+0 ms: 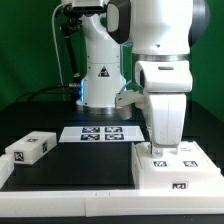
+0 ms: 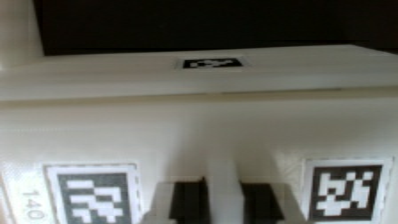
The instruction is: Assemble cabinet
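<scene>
The white cabinet body (image 1: pixel 185 175), a boxy part with black-and-white tags, lies on the dark table at the exterior view's right. My gripper (image 1: pixel 160 146) is lowered straight onto its top. In the wrist view the cabinet (image 2: pixel 196 100) fills the picture, with tags on either side. My gripper (image 2: pixel 226 197) has its two dark fingers (image 2: pixel 192 200) close together, with a thin white upright wall of the cabinet pinched between them. A small white tagged cabinet block (image 1: pixel 30 150) lies apart at the exterior view's left.
The marker board (image 1: pixel 100 132) lies flat on the table between the block and the cabinet body. The robot's base (image 1: pixel 100 70) stands behind it. A green wall closes off the back.
</scene>
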Robot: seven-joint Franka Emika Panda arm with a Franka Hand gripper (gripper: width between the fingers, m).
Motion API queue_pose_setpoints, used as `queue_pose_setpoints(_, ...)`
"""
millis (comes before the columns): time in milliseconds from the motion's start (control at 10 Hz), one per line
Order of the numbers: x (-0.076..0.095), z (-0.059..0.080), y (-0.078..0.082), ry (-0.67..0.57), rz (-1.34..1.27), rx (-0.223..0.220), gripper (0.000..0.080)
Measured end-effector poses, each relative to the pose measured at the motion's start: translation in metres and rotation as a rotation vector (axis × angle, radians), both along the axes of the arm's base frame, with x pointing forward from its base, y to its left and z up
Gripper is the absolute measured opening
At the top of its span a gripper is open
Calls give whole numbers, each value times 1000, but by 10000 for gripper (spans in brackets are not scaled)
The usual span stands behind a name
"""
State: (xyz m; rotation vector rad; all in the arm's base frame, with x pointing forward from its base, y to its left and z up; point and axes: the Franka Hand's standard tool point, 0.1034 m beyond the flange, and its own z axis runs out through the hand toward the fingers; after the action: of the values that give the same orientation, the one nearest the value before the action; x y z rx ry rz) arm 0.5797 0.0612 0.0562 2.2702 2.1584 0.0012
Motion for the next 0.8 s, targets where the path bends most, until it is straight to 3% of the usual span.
queue_pose_setpoints(400, 0, 3, 0, -12, -10, 1, 70)
queue_pose_setpoints(600, 2, 7, 1, -20, -7, 0, 388)
queue_pose_setpoints(700, 2, 9, 1, -24, -4, -2, 388)
queue_pose_setpoints(800, 1, 11, 0, -30, -8, -1, 571)
